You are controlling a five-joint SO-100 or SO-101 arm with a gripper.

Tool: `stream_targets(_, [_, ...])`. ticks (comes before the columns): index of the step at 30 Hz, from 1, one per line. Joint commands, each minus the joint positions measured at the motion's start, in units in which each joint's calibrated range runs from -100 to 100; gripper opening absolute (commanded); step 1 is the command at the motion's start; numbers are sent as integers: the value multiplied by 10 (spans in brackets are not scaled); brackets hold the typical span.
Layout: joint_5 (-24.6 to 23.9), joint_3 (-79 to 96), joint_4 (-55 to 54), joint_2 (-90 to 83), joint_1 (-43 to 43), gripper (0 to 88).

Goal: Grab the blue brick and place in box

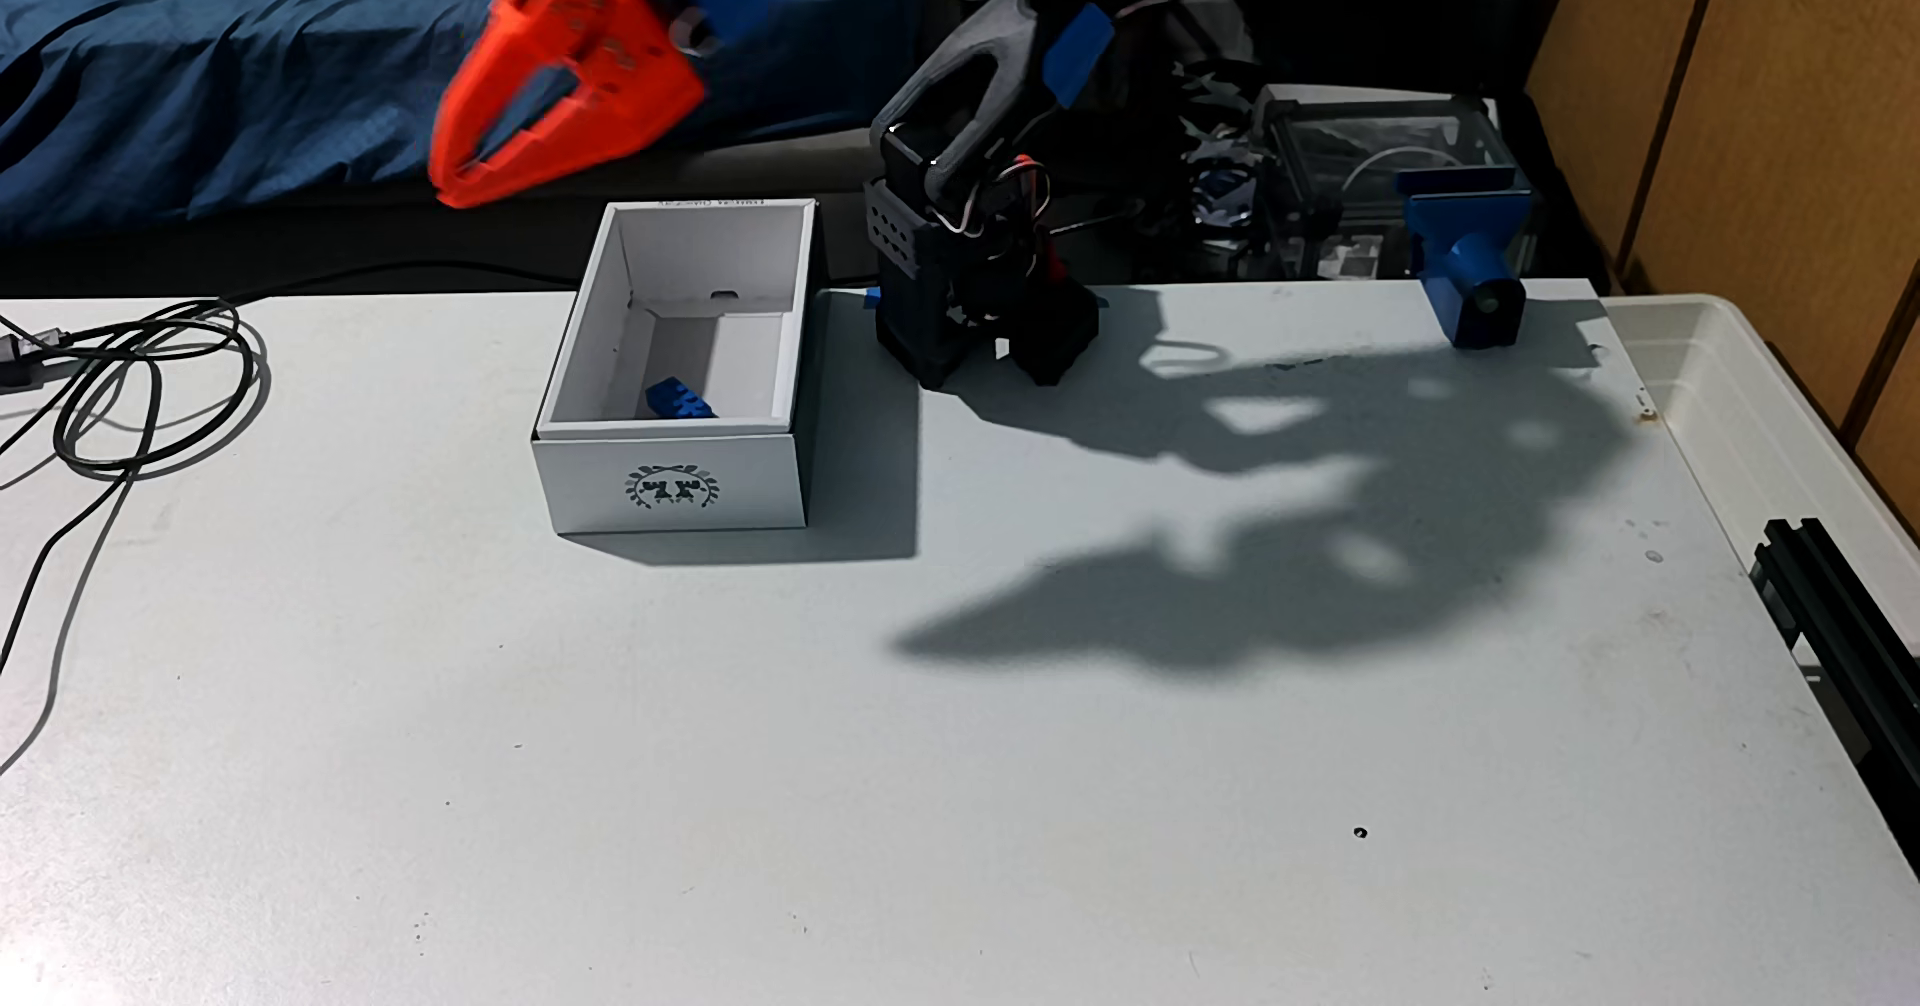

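In the fixed view the blue brick (681, 401) lay tilted on the floor of the box (670, 476), close against the inner face of the short wall that carries the green emblem. The box stood near the table's (935, 778) far edge, just left of the arm's black base (961, 326). The orange gripper (449, 160) hung high in the air above and to the left of the box, beyond the table's far edge in the picture, blurred with motion; its jaws appeared slightly apart and held nothing. Judged from this, the placing looked complete and the step in hand was the retreat. To do that well, the arm should lift clear before swinging sideways, so that neither finger clips the thin cardboard rim and drags the light box along the table. It should also keep away from the coil of cable (145, 383) by the table's left edge and from the blue mount (1470, 269) at the far right corner. A slow, steady return to rest would leave brick and box undisturbed.
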Motion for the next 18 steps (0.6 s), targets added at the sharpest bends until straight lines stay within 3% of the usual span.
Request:
stream_targets(1, [-3, 61, -17, -102, -74, 12])
stream_targets(10, [6, 191, -10, -221, -269, 12])
stream_targets(18, [12, 258, -9, -230, -390, 12])
